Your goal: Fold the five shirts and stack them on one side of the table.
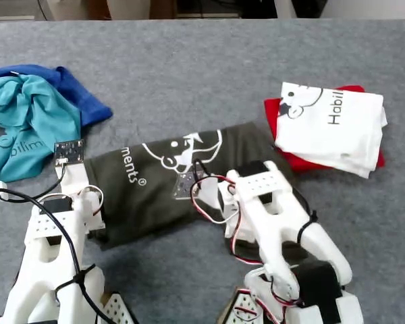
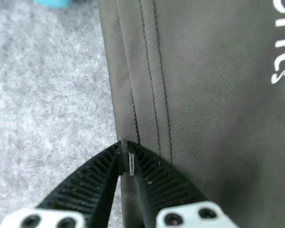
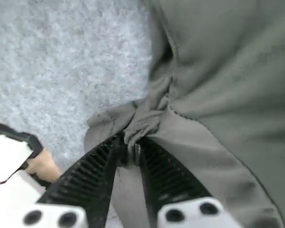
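Dark grey shirt [image 1: 155,185]: table [image 1: 189,61] centre, partly folded, print up. Left gripper [image 2: 128,154] pinches the stitched hem at the shirt's 8 o'clock edge. Right gripper [image 3: 131,145] clamps bunched cloth at its 5 o'clock edge. Both ends are held, probably for the next fold. Stack, 2 o'clock: white shirt [image 1: 331,125] atop red shirt [image 1: 275,115]. Unfolded, 10 o'clock: teal shirt [image 1: 27,125], blue shirt [image 1: 81,98].
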You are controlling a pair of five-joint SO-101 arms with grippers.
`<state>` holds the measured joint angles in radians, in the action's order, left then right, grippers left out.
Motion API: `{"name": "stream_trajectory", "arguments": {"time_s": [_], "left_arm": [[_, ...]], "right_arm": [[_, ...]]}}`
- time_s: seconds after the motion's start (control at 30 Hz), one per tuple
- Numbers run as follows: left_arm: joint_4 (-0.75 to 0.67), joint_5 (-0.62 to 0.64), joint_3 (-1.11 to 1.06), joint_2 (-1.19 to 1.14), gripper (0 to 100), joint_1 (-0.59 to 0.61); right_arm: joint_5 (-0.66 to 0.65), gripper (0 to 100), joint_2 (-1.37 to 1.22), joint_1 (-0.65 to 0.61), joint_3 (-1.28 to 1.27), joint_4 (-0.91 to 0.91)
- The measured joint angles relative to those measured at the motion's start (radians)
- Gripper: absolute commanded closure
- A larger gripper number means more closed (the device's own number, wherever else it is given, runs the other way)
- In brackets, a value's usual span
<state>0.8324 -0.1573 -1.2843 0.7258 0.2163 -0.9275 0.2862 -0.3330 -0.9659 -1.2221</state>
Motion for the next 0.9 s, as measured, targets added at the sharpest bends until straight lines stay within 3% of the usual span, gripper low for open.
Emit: {"name": "stream_trajectory", "arguments": {"time_s": [0.43, 0.73, 0.9], "left_arm": [[0.0, 0.0, 0.0, 0.0, 98, 0.0], [0.0, 0.0, 0.0, 0.0, 98, 0.0], [0.0, 0.0, 0.0, 0.0, 98, 0.0]], "right_arm": [[0.0, 99.1, 0.282, 0.0, -0.014, -0.204], [0.0, 68.7, 0.267, 0.0, -0.127, -0.175], [0.0, 67.4, 0.331, 0.0, -0.064, -0.253]]}}
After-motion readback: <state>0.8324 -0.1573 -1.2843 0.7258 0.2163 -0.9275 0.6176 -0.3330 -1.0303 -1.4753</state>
